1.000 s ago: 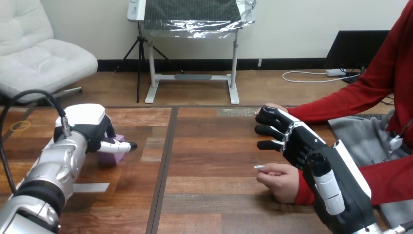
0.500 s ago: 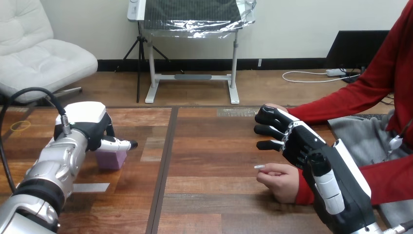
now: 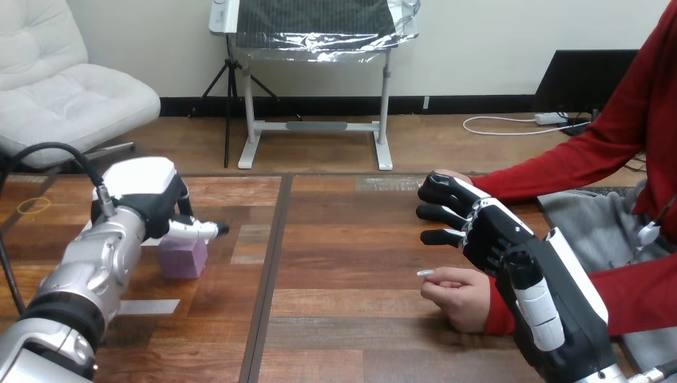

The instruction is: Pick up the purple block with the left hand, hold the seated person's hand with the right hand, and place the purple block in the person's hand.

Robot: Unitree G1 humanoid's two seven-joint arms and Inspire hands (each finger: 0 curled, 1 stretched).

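- We see the left robot hand (image 3: 152,209) directly over the purple block (image 3: 182,258), which sits on the surface (image 3: 343,239).
- Our right robot hand (image 3: 479,227) hovers with fingers outstretched, holding nothing.
- The person's nearer hand (image 3: 459,297) rests on the surface just beside it.

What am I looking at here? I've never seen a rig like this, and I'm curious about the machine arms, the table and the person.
This is one picture from a camera on a humanoid robot's head, looking forward and down over a wooden table. The arms coming in from the bottom are the robot's own, and each ends in a black-and-white hand. Its left hand is directly over a purple block that stands on the table. Whether it grips the block is hidden. Its right hand is open and holds nothing. A person sits at the right. Their nearer hand rests on the table close beside the robot's right hand, which does not grasp it.
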